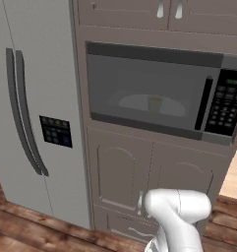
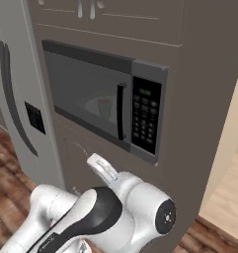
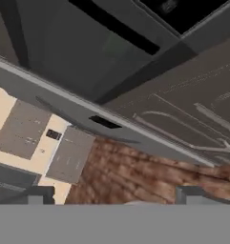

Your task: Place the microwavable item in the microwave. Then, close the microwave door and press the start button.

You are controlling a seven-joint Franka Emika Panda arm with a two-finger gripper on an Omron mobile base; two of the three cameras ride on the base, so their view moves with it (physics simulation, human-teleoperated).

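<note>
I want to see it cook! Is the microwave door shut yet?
Shut. The door lies flat against the microwave, and the green cup shows dimly through its glass.

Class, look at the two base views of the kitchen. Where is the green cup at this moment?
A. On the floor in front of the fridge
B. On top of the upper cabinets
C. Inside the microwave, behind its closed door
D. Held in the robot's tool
C: the green cup shows through the glass of the closed microwave door, standing on the white turntable plate.
</note>
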